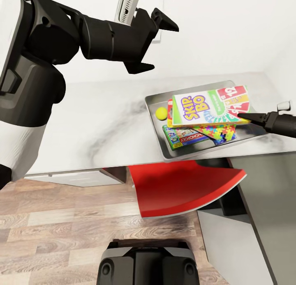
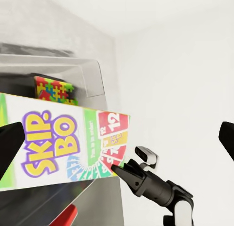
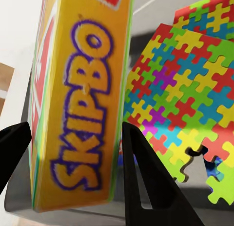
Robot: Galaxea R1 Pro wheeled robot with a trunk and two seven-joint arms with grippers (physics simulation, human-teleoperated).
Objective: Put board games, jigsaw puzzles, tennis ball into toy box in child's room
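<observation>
Release is the step in hand: the right gripper [image 3: 73, 153] straddles the edge of the yellow-green-red Skip-Bo game box [image 1: 207, 106], jaws apart, atop the jigsaw sheets [image 1: 218, 131] in the shallow grey toy box [image 1: 154, 112] (tennis ball [image 1: 160, 112] at nine o'clock). Best withdraw straight toward three o'clock without dragging it. The left gripper [image 1: 154, 40] hovers open.

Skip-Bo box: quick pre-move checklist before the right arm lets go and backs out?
1. Skip-Bo box over the toy box: ok, lying on top of the pile.
2. Right tool at the box's edge, fingers either side of it: ok; whether they press on it: cannot tell.
3. Box lying flat: cannot tell, it rests on a jigsaw puzzle and other boxes.
4. Tennis ball in the bin: ok.
5. Monopoly box in the bin: ok.
6. Left tool raised, open, away from the bin: ok.
</observation>
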